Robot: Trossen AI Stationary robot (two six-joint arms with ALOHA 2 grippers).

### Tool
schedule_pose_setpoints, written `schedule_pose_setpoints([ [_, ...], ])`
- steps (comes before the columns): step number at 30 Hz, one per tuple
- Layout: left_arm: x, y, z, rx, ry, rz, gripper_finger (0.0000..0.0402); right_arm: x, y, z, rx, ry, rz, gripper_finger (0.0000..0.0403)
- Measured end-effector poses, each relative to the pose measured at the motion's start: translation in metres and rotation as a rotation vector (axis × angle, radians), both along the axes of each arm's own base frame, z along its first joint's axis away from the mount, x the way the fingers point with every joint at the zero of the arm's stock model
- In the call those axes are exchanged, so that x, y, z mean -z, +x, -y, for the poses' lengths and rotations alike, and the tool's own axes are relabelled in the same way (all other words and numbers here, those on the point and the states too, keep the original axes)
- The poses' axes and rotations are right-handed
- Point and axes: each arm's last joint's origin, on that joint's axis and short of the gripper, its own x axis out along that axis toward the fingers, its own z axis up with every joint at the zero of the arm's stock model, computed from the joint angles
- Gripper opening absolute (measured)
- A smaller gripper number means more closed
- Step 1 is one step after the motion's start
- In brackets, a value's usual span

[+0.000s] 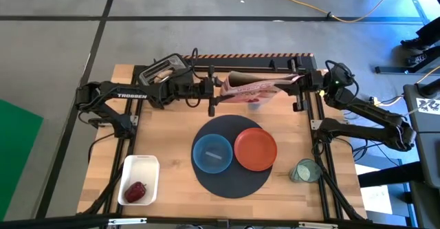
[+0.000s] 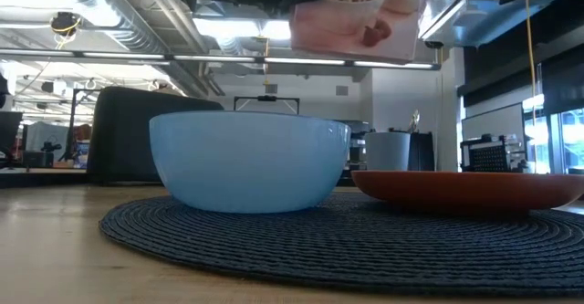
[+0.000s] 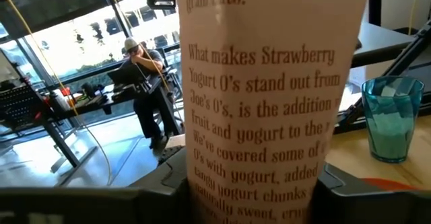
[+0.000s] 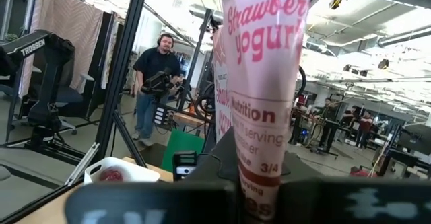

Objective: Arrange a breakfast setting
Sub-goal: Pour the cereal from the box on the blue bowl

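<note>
A pink-and-white cereal box (image 1: 254,90) hangs level above the far half of the table, stretched between my two grippers. My left gripper (image 1: 214,93) is shut on its left end and my right gripper (image 1: 298,82) on its right end. In the low view the box (image 2: 356,16) hangs high over the light-blue bowl (image 2: 248,162). The bowl (image 1: 212,153) and the orange-red plate (image 1: 256,148) rest side by side on the round dark placemat (image 1: 230,184). The green-tinted glass (image 1: 303,171) stands on the wood to the right of the mat. My left gripper has the box's left end between its two fingers (image 3: 161,190), one on each wide face, with the printed narrow side (image 3: 256,183) facing the wrist. The fingers come level from the table's left. The box is lifted clear of the table. My right gripper pinches the box's right end (image 4: 259,183), which narrows to a flat fold between the two fingers. The fingers come about level from the table's right, along the box's length. The box hangs clear of the table.
A white tray (image 1: 139,179) with a red fruit (image 1: 135,190) sits at the near left. A toaster (image 1: 165,69) holding bread stands at the far left behind my left arm. A person stands in the room beyond the table.
</note>
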Motion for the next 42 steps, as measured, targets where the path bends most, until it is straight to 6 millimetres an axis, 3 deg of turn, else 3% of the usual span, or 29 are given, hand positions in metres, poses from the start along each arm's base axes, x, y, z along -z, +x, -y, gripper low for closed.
schedule_pose_setpoints([
  [4,0.000,0.000,-0.001,-0.016,0.001,0.000,0.0137,0.001,0.000,0.001,0.003,0.008,-0.011,0.0058],
  [11,0.000,0.000,-0.001,-0.026,0.001,-0.001,0.0119,0.003,0.001,0.003,0.065,0.067,-0.023,0.0171],
  [16,0.000,-0.005,-0.005,-0.044,-0.008,-0.041,0.0111,0.000,-0.003,0.002,0.114,0.084,-0.008,0.0220],
  [30,-0.009,-0.023,-0.004,-0.118,0.000,-0.118,0.0100,-0.006,-0.016,-0.006,0.145,0.068,0.029,0.0232],
  [42,-0.025,-0.056,0.008,-0.159,-0.005,-0.219,0.0100,-0.019,-0.049,-0.026,0.169,0.033,0.109,0.0232],
])
